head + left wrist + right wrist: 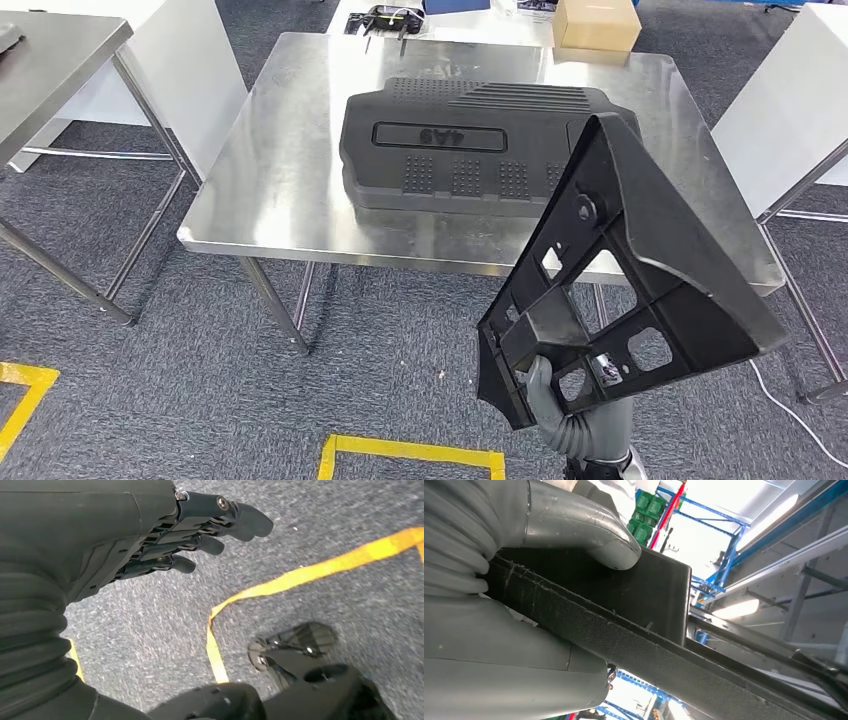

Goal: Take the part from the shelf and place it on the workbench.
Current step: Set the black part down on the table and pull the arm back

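In right robot hand (560, 395): ribbed black plastic part (630, 270).

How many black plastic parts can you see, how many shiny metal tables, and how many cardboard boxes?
Black plastic parts: 2, the big cover lying on the middle table and the bracket held up by the right hand.
Shiny metal tables: 2, the middle table and the left table.
Cardboard boxes: 1, the box.
Total: 5

Grey ribbed wrist covers, a thick grey thumb, and darker segmented fingers (200, 527) (with silver screws).
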Robot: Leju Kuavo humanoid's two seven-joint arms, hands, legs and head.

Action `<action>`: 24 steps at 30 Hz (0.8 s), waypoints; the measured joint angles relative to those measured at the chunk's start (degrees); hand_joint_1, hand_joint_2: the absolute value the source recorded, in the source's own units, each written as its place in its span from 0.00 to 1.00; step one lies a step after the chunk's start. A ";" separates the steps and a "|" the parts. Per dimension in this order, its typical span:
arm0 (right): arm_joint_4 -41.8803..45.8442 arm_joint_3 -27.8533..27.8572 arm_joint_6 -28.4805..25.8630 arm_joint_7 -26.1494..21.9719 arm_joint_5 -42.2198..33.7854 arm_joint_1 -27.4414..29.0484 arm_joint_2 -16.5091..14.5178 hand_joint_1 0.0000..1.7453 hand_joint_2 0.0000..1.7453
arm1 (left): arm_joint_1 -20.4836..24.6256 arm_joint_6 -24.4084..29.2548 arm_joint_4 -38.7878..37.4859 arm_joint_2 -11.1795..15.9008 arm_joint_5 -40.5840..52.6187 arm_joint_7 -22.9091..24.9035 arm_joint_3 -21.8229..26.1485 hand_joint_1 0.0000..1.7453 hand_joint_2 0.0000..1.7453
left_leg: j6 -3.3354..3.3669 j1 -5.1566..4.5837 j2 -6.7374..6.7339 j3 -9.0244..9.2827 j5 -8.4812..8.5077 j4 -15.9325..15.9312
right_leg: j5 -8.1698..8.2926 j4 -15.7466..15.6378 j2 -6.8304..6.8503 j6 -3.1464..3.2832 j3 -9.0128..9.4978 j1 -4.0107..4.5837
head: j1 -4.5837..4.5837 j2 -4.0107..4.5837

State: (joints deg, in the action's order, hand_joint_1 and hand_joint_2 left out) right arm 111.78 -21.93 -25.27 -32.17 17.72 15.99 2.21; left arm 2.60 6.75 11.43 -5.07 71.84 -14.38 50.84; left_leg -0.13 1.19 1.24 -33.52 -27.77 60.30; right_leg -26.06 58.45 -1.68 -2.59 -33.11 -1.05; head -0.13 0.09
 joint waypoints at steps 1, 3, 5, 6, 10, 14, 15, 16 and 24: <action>0.00 -0.02 0.00 0.00 0.00 0.00 0.00 0.95 1.00 | 0.01 0.01 0.00 -0.01 0.00 0.00 0.00 0.00 1.00 | 0.41 -0.12 -0.08 -0.05 0.16 -0.11 | -0.10 0.21 0.06 -0.23 -0.25 -0.11 | 0.03 0.00; 0.00 -0.03 -0.01 0.00 0.00 -0.06 0.00 0.95 1.00 | 0.03 0.02 0.01 0.05 0.00 0.00 0.01 0.00 1.00 | 1.26 -0.14 -0.25 -0.09 0.46 -0.32 | -1.57 3.05 0.45 -0.26 -1.80 -0.18 | 0.22 0.00; 0.00 -0.04 -0.02 0.00 0.00 -0.11 0.01 0.95 1.00 | 0.03 0.05 0.03 0.12 0.00 0.00 0.02 0.00 1.00 | 1.76 -0.26 -0.45 -0.22 0.50 -0.34 | -4.54 10.05 0.83 0.19 -5.32 -0.15 | 0.41 0.00; 0.00 -0.04 -0.03 0.00 -0.01 -0.10 0.01 0.95 1.00 | 0.02 0.06 0.04 0.13 0.00 0.00 0.02 0.00 1.00 | 1.89 -0.37 -0.57 -0.28 0.48 -0.34 | -5.75 13.65 0.88 0.28 -7.13 -0.13 | 0.42 0.00; 0.00 -0.03 -0.04 0.00 -0.02 -0.06 0.02 0.95 1.00 | 0.02 0.03 0.04 0.04 0.00 0.00 0.02 0.00 1.00 | 1.97 -0.56 -0.92 -0.18 0.41 -0.32 | -3.47 9.83 1.21 -0.75 -5.23 -0.05 | 0.45 0.00; 0.02 -0.03 -0.04 0.00 -0.01 -0.15 0.01 0.95 1.00 | 0.02 0.03 0.04 -0.09 0.00 -0.04 0.02 0.00 1.00 | 1.18 -0.93 -1.11 -0.04 0.22 -0.34 | -0.43 0.04 2.23 -0.15 -0.19 0.69 | 0.36 0.00; 0.02 -0.03 -0.04 0.00 -0.01 -0.14 0.01 0.95 1.00 | 0.02 0.03 0.04 -0.10 0.00 -0.04 0.02 0.00 1.00 | 0.88 -0.88 -1.20 0.02 0.26 -0.47 | -0.27 -0.05 2.03 0.11 -0.10 0.74 | 0.34 0.00; 0.02 -0.02 -0.04 0.00 -0.01 -0.12 0.00 0.95 1.00 | 0.03 0.03 0.05 -0.09 0.00 -0.04 0.02 0.00 1.00 | 0.57 -0.76 -1.26 0.03 0.18 -0.39 | -0.09 -0.25 1.91 0.41 0.04 0.50 | 0.33 0.00; 0.01 -0.02 -0.04 0.00 0.00 -0.13 -0.07 0.95 1.00 | -0.01 0.04 0.04 -0.11 0.01 -0.19 0.02 0.00 1.00 | -1.02 -0.03 -1.18 -6.54 -4.75 13.02 | -0.04 -0.84 1.20 1.69 1.16 -0.26 | 0.04 0.00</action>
State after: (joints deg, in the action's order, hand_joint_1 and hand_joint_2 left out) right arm 111.79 -21.94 -25.31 -32.17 17.72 15.86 2.14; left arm 2.59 6.79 11.47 -5.18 71.85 -14.57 50.86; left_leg -1.15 1.16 0.05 -40.05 -32.53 73.31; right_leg -26.10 57.61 -0.48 -0.90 -31.96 -1.31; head -0.09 0.09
